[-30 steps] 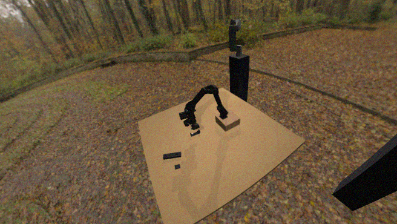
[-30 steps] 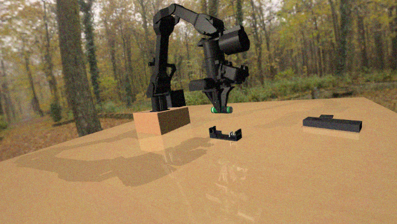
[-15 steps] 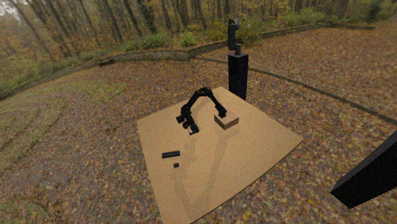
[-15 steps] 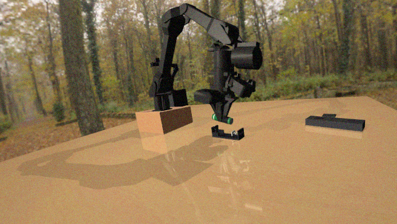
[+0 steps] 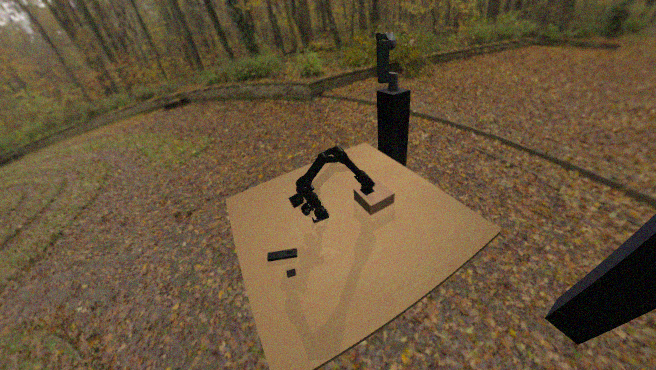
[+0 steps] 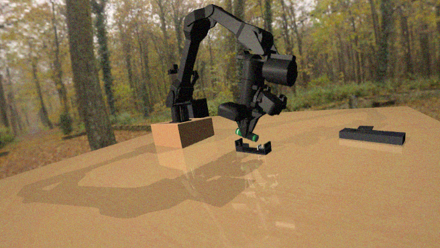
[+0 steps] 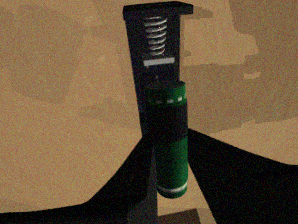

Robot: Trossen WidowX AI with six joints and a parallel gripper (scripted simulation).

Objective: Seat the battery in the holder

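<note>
Gripper (image 6: 247,135): clenched on the battery (image 7: 169,137), carrying it lengthwise, tilted.
Battery: centre frame in the wrist view, just above the holder (image 6: 252,147), lined up with its channel.
Spring (image 7: 156,35): upper end, uncompressed.
Why: alignment first, so seating needs no force.

A tan table (image 6: 335,201) is lying on leaf-strewn ground before a forest. A brown wooden block (image 6: 182,132) is sitting on it. Well apart, a long black bar (image 6: 371,135) is resting flat, with a small black piece (image 5: 291,273) lying near it.
</note>
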